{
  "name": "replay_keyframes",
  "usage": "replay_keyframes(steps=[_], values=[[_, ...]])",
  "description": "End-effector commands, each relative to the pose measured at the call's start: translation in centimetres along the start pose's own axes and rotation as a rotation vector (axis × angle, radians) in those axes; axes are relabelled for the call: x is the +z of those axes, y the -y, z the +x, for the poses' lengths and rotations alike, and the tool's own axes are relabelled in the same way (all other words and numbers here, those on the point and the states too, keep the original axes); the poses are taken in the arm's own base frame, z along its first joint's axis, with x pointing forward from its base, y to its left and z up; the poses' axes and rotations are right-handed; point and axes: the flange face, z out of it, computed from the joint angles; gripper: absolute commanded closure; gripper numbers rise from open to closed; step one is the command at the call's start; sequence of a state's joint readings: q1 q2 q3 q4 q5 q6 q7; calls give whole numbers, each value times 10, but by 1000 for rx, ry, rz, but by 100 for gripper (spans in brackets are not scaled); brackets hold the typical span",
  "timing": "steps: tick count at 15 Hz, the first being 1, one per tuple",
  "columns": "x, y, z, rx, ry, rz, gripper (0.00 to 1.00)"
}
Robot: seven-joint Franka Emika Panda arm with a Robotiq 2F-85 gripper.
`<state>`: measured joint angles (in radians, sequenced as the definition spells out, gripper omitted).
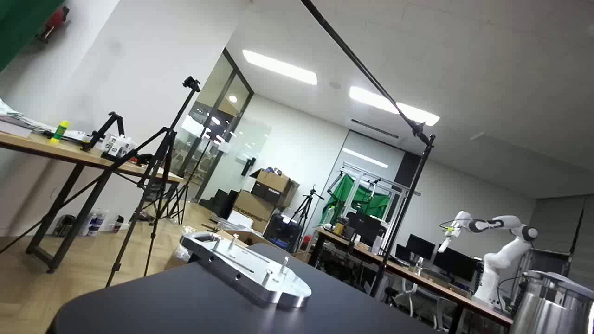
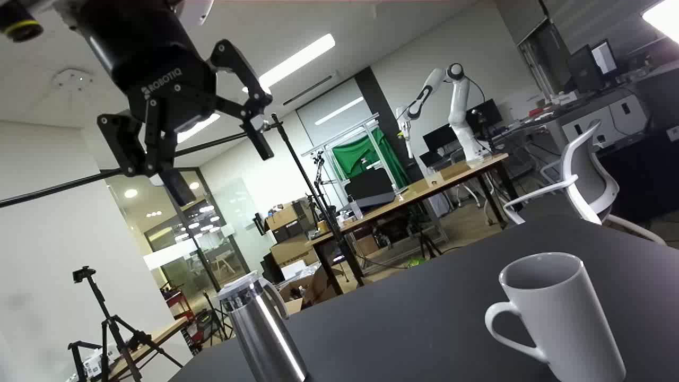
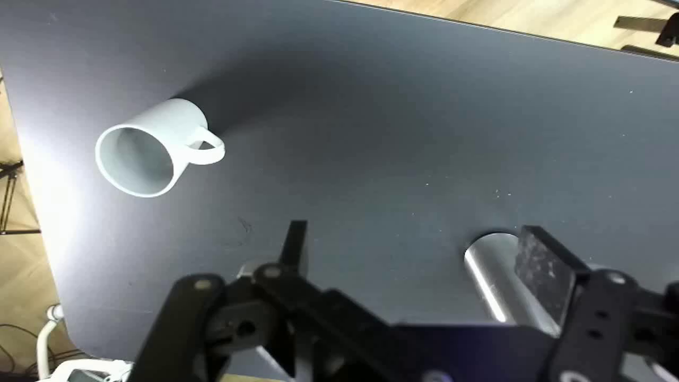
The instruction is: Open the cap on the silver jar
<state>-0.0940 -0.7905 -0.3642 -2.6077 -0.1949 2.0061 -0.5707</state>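
Tabletop [image 2: 414, 318], silver jar [image 2: 268, 339], spread hand [image 2: 224, 172]

Light is given by overexposed ceiling lamps [image 1: 279, 67]. In the wrist view, the table [image 3: 371, 159] is bleached by glare at left, shadowed beside the mug [image 3: 177, 123]; the gripper [image 3: 415, 246] is blurred.

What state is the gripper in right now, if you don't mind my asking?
The gripper is open and empty, not touching the silver jar.

The pincer [image 3: 419, 254] (blurred) partly hides the silver jar [image 3: 504, 291].
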Motion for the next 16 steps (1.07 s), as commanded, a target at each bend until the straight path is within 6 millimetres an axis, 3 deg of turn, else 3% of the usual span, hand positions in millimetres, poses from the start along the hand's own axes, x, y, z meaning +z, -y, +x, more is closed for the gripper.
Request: replay_keyframes(steps=[1, 13, 15, 16], values=[[-1, 0, 0, 0, 1, 1, 0], [-1, 0, 0, 0, 0, 0, 0], [-4, 8, 21, -19, -2, -2, 0], [-6, 19, 35, -43, -17, -5, 25]])
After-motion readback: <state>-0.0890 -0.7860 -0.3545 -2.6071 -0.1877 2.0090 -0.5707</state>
